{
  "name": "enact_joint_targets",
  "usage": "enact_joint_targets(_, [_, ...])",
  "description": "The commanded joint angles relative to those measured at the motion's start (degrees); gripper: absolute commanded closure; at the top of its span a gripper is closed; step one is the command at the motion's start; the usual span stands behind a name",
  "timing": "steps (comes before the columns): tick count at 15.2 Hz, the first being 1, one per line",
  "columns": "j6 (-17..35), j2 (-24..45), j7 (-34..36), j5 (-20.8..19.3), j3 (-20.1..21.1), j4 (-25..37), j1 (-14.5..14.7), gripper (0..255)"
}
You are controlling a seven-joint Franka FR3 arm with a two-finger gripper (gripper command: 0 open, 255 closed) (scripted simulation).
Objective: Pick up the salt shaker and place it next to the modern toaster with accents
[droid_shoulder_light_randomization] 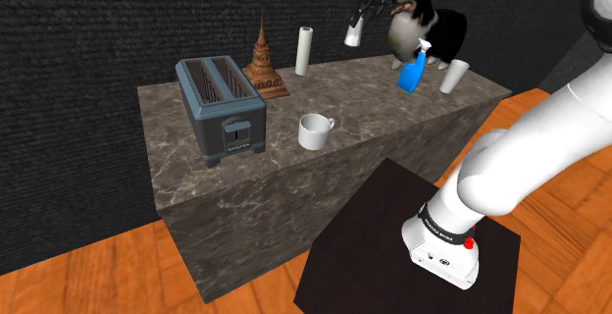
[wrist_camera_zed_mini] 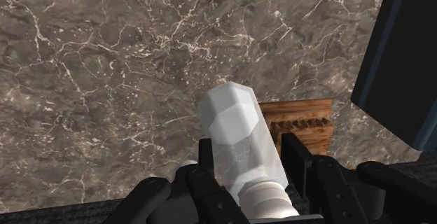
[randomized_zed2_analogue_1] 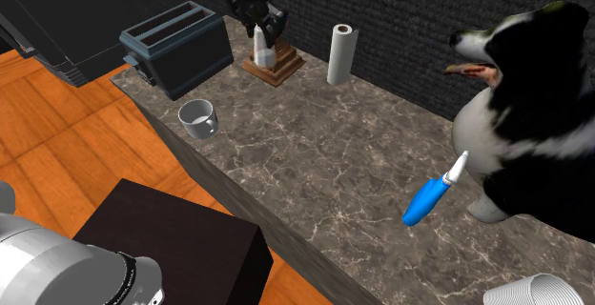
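We are gripping the salt shaker (randomized_zed2_analogue_1: 260,44) between clenched jaws, clear of the tabletop (randomized_zed2_analogue_1: 334,151) and hanging well to the right of the wooden spire ornament (randomized_zed2_analogue_1: 283,65) in the shoulder view.

Taking the second exterior view from its left, the first risk is the toaster (randomized_zed2_analogue_1: 176,46). If we are swinging in too low or too fast, we are likely bumping its side or setting the shaker against it rather than beside it. Next, the white mug (randomized_zed2_analogue_1: 197,117) is sitting near the toaster's front corner, so that patch is partly taken. Then comes the ornament, just beside the toaster. Moving across to the toaster too low, we are risking a knock on its spire that tips it or twists the shaker in the jaws. In the wrist view the jaws are gripping the shaker near one end, so a jolt may be enough to loosen it.

Further right, a paper roll (randomized_zed2_analogue_1: 340,53) is standing by the wall. A blue spray bottle (randomized_zed2_analogue_1: 431,193), a black-and-white dog figure (randomized_zed2_analogue_1: 524,112) and a white cup (randomized_zed2_analogue_1: 534,294) are well apart from our path and are blocking nothing.
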Motion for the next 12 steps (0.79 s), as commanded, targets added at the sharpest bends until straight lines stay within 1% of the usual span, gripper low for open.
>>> enact_joint_targets(1, [0.7, -2.6, 3.3, -1.1, 2.2, -2.8, 0.7, 255])
enact_joint_targets(6, [1.6, -6.5, 10.9, -2.4, 7.7, -7.2, 2.4, 255])
enact_joint_targets(12, [2.3, -9.3, 19.8, -2.8, 14.2, -10.3, 4.7, 255])
